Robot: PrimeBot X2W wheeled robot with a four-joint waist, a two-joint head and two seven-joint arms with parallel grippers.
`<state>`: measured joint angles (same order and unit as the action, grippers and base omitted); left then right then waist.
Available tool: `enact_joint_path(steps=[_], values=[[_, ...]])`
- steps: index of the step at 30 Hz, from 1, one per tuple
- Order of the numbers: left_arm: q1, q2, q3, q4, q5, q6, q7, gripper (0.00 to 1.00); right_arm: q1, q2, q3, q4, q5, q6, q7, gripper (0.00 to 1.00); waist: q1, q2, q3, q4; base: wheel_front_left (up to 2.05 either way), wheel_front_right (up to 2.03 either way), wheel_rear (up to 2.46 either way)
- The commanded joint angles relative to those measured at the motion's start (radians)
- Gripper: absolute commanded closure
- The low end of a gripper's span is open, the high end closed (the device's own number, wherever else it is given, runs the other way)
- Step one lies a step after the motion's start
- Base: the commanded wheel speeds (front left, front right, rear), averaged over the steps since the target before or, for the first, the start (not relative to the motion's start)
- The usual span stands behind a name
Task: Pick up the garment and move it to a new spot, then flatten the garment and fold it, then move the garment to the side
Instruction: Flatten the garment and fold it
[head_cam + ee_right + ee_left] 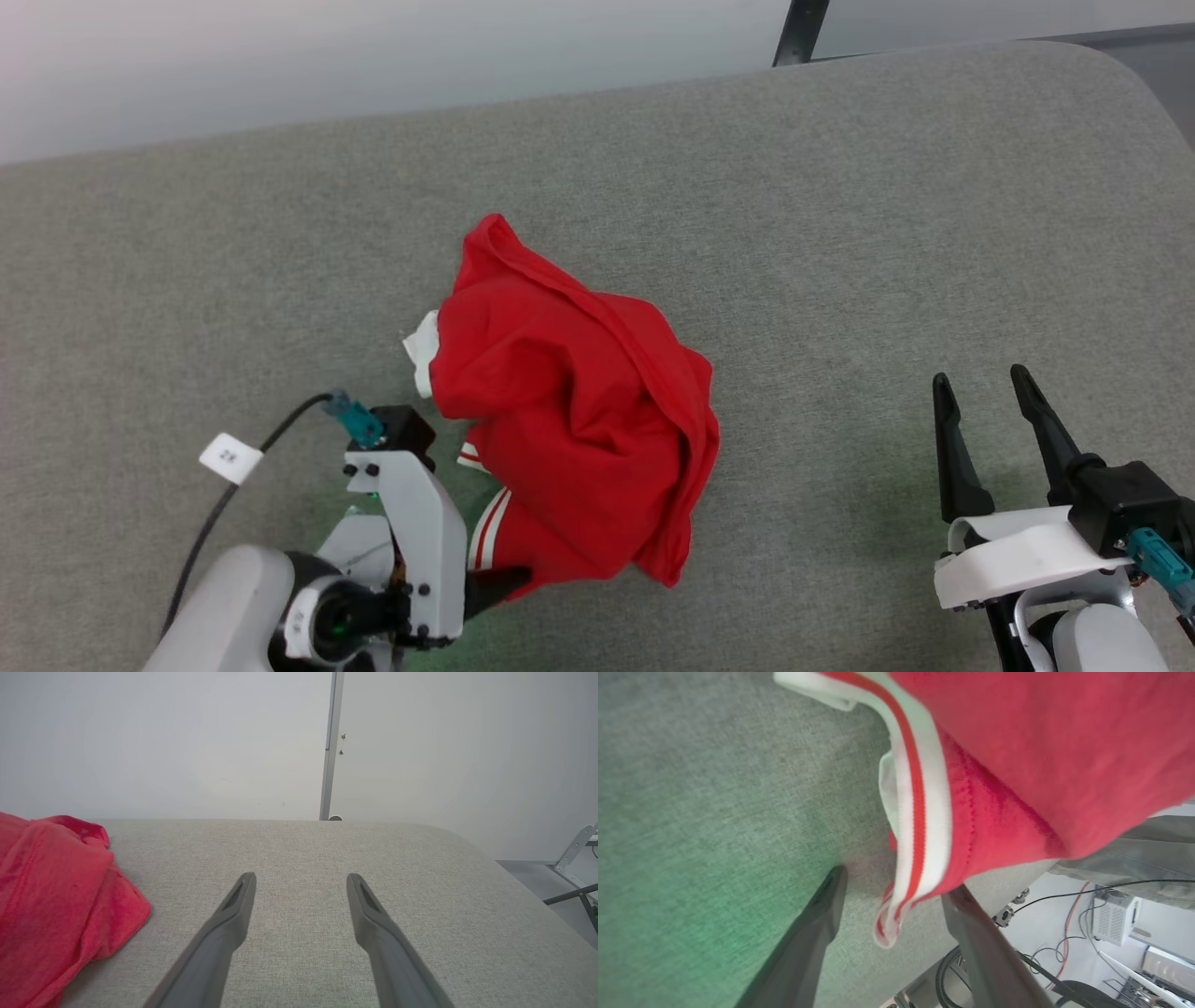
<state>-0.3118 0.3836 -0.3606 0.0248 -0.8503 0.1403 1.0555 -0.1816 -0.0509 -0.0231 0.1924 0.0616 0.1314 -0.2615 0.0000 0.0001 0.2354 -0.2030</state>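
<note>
Left claw gapes around the striped trim of the garment, crumpled mid-desk, right claw spread, empty, well apart; I reckon closing here pinches only trim, so the bundle could slip on lifting.

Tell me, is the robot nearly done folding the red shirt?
Not nearly. Nothing looks done: the garment lies crumpled on the grey surface. In hand: the left end effector, open, straddles its striped trim; the right end effector sits open, apart. Left: lifting, moving, flattening, folding, setting aside.
</note>
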Motion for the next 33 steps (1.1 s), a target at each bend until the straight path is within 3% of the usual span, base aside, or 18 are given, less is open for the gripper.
enact_joint_path(steps=[1, 4, 14, 22, 33], values=[[-0.001, -0.011, 0.003, 0.020, -0.017, 0.003, -0.002, 0.54, -0.013, 0.001, 0.002, 0.001, 0.007, -0.001, -0.005, 0.00, 0.0000, -0.0001, 0.001, 0.002, 0.00, 0.00, 0.00], [-0.022, 0.000, 0.002, 0.035, -0.018, -0.020, 0.003, 1.00, -0.012, 0.001, -0.006, 0.002, 0.004, -0.001, -0.005, 0.00, 0.0000, -0.0001, -0.004, 0.012, 0.00, 0.00, 0.00], [-0.101, 0.077, 0.013, 0.026, 0.000, -0.054, 0.049, 1.00, 0.008, 0.001, -0.021, 0.005, -0.016, -0.001, -0.005, 0.00, 0.0000, -0.0001, -0.049, 0.060, 0.00, 0.00, 0.00], [-0.162, 0.221, 0.035, -0.019, 0.058, -0.089, 0.091, 1.00, 0.029, 0.001, -0.020, 0.009, -0.028, -0.001, -0.005, 0.00, 0.0000, -0.0001, -0.088, 0.089, 0.00, 0.00, 0.00], [-0.263, 0.410, 0.101, 0.056, 0.194, -0.106, 0.028, 1.00, 0.050, 0.001, -0.002, 0.011, -0.032, -0.001, -0.003, 0.00, 0.0000, -0.0001, -0.119, 0.083, 0.00, 0.00, 0.00]])
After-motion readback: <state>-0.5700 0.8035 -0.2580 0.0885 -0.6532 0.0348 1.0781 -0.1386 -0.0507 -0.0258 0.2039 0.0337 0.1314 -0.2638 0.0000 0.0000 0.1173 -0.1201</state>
